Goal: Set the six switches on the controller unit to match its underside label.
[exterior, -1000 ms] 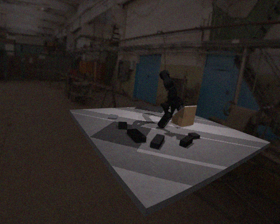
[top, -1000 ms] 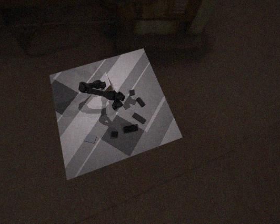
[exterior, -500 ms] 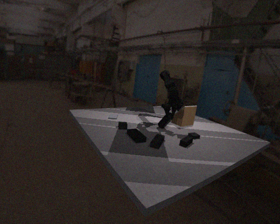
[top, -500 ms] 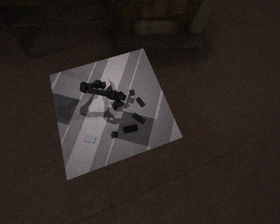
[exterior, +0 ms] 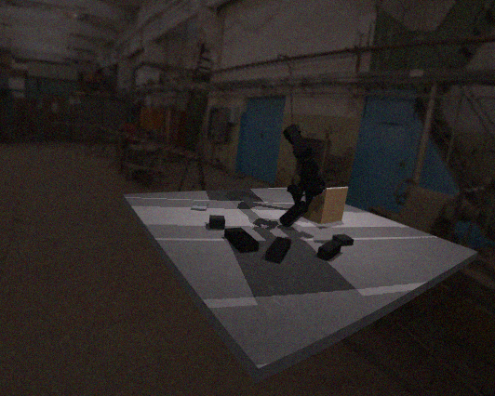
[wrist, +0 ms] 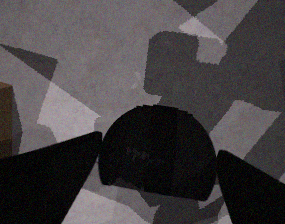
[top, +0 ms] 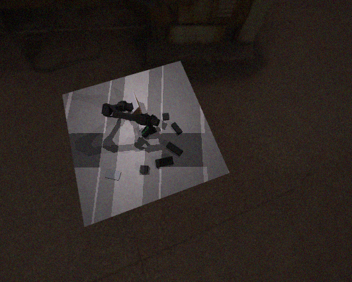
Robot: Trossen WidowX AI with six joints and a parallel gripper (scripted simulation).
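Note:
The dark controller unit [top: 147, 132] [exterior: 290, 217] [wrist: 158, 172] is held tilted in the air, clear of the bench [top: 130, 185] [exterior: 300, 321]. Green switch ends show on its left part in the top view, too small and dark to read one by one. In the wrist view it is a black rounded shape spanning the gap between both fingertips; faint marks on it cannot be read. My gripper [top: 151, 126] [exterior: 301, 204] [wrist: 158, 147] is shut on the unit, with the fingers wide apart. No label squares can be made out.
Three dark boxes [top: 164, 162] [exterior: 241, 239] lie beyond the unit, with a small dark block [top: 166, 116] [exterior: 343, 240] and a dark cube [top: 144, 169] [exterior: 217, 221]. A wooden upright piece [exterior: 335, 204] [wrist: 2, 120] stands near the arm. A thin flat plate [top: 113, 175] [exterior: 199, 207] lies farther off.

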